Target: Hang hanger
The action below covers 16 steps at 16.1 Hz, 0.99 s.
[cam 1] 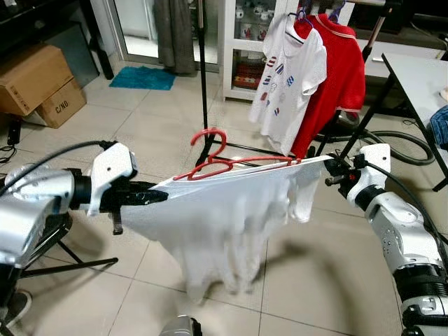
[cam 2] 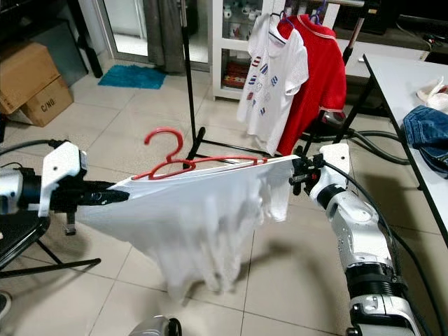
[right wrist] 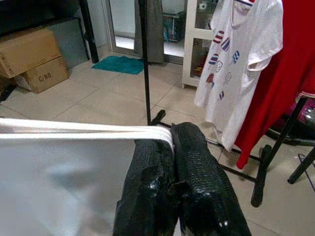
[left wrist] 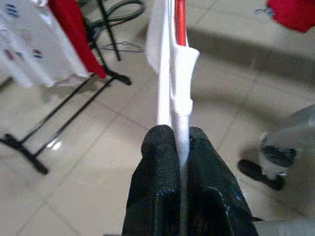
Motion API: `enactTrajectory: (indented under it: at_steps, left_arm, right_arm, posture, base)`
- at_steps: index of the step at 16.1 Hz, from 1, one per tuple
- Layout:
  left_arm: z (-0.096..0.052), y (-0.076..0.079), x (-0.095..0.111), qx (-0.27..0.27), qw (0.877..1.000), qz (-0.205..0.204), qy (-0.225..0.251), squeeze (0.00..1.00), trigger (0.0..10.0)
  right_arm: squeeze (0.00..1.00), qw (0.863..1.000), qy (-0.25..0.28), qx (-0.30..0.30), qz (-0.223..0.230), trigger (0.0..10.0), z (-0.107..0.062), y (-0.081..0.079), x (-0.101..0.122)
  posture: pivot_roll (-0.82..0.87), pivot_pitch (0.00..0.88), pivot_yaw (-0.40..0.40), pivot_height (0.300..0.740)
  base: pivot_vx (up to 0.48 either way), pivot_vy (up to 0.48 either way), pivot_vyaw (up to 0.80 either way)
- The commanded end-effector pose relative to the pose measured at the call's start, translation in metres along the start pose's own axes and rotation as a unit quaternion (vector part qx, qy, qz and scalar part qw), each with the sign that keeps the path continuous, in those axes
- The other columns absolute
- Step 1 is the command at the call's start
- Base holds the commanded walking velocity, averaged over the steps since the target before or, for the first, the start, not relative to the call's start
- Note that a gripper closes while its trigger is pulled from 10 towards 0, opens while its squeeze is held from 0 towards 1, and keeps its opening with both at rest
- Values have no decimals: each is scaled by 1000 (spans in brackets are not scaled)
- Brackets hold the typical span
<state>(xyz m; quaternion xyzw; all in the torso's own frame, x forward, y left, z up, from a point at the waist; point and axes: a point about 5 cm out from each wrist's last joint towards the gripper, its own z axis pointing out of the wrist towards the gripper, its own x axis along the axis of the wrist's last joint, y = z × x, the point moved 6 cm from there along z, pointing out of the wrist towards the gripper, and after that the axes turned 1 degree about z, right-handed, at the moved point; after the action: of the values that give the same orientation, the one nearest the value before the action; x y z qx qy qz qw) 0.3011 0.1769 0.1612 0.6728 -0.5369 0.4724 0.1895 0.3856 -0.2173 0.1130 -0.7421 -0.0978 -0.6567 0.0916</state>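
Shirt (cam 1: 224,224), white, hangs stretched in the air between both arms, on a red hanger (cam 1: 217,162) whose hook stands above its top edge. Left gripper (cam 1: 155,196) is clenched on one shoulder, right gripper (cam 1: 330,168) on the other. Rack (cam 1: 371,105) beyond holds a patterned tee (cam 1: 287,84) beside a red tee (cam 1: 336,77)

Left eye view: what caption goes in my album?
Both grippers, left and right, stretch a white shirt on a red hanger.
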Motion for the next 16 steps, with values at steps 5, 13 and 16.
enactTrajectory:
  at_steps: [5, 13, 16]
  left_arm:
    - [7, 14, -4, 38, 999, -22, 16, 0, 0]
    - [25, -3, -32, 123, 990, 12, -67, 0, 0]
    - [34, 2, -44, 110, 990, 19, -88, 0, 0]
  right_arm:
    - [0, 997, 38, -61, 4, 0, -8, 37, 25]
    - [0, 998, 67, 8, -6, 0, -9, 19, 44]
    - [0, 997, 62, 45, -20, 0, -11, 6, 46]
  posture:
    - [90, 0, 10, 740]
    - [75, 0, 13, 740]
    - [74, 0, 5, 740]
  base:
    - [0, 0, 0]
    - [0, 0, 0]
    - [0, 0, 0]
